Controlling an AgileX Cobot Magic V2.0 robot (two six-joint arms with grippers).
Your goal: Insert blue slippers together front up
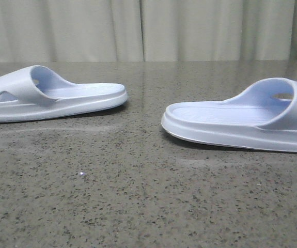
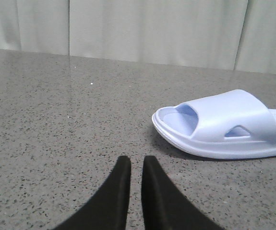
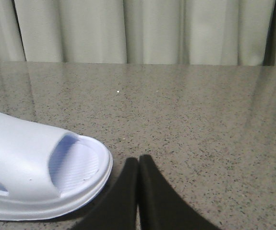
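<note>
From the front view I see two pale blue-white moulded foam slide sandals lying sole-down on the dark speckled stone bench (image 1: 138, 206), well apart from each other. The left slipper (image 1: 50, 98) sits on the robot's left with its heel end pointing toward the middle of the bench and its wide strap toward the left edge of the picture, a triangular cut-out showing in the strap's side. The right slipper (image 1: 246, 121) sits on the robot's right, nearer the camera, heel end also toward the middle, strap toward the right edge. Both show ribbed footbeds. A pleated pale curtain (image 1: 148, 28) hangs behind the bench.

On my left wrist view the left tool (image 2: 132, 165) has its black fingers drawn close, only a narrow slit between the tips, holding nothing; the left slipper (image 2: 224, 124) lies near, apart from it.

On my right wrist view the right tool (image 3: 138, 165) has its fingers pressed together, tips meeting, empty; the right slipper (image 3: 37, 167) lies just beside it, with no contact that I can see.
</note>
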